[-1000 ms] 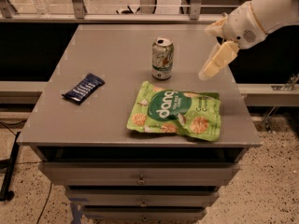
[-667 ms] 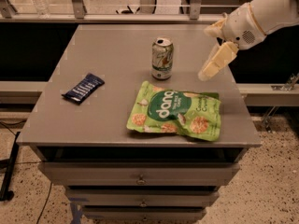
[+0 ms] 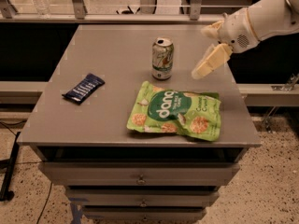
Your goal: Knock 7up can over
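The 7up can (image 3: 162, 58) stands upright near the middle of the grey table (image 3: 112, 106), towards its back. It has a white-and-green label and a silver top. My gripper (image 3: 206, 64) comes in from the right on a white arm. It hangs just above the table, to the right of the can at about the can's height. A small gap separates it from the can. It holds nothing.
A flat green snack bag (image 3: 176, 111) lies just in front of the can and under my gripper. A dark blue snack bar (image 3: 83, 88) lies at the left. Drawers sit below the table's front edge (image 3: 140, 178). A rail runs behind the table.
My gripper has shifted slightly left, towards the can. The can, bag and bar have not moved.
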